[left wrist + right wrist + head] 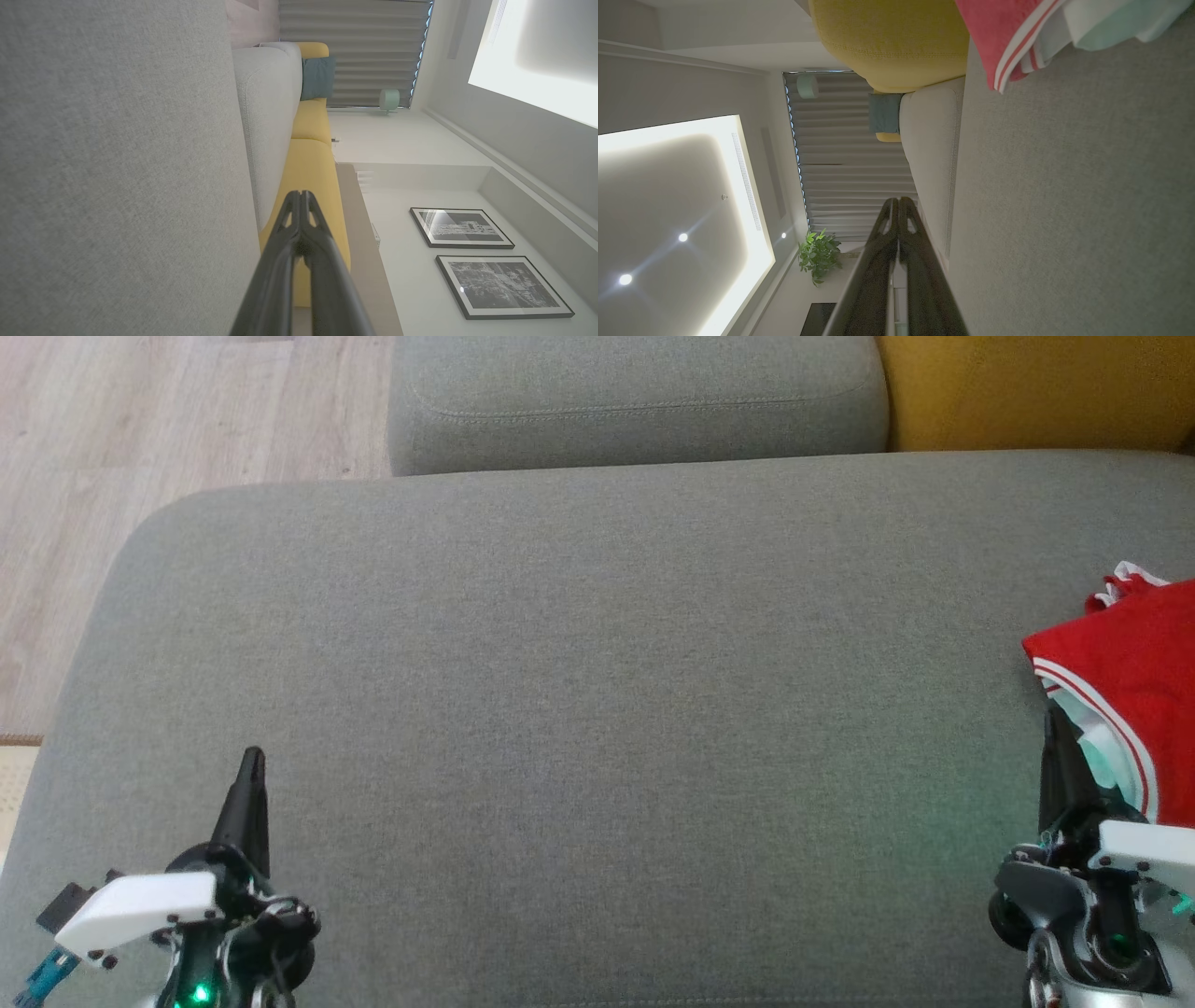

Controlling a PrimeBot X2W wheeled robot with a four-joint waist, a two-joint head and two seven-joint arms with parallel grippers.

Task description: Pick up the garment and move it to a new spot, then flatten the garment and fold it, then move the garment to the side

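The red garment (1130, 663) lies on the grey sofa (597, 709), far to the right. The right gripper (1051, 721) hangs just beside it, jaws clenched and empty. The left gripper (252, 758) hovers over the sofa's near left, jaws likewise clenched and empty.

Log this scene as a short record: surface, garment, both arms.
surface: grey sofa seat
garment: red with white stripes, lying at the seat's right edge, partly out of frame
left gripper: jaws shut, empty, over the seat's near left
right gripper: jaws shut, empty, right beside the garment
backdrop: yellow cushion, far right
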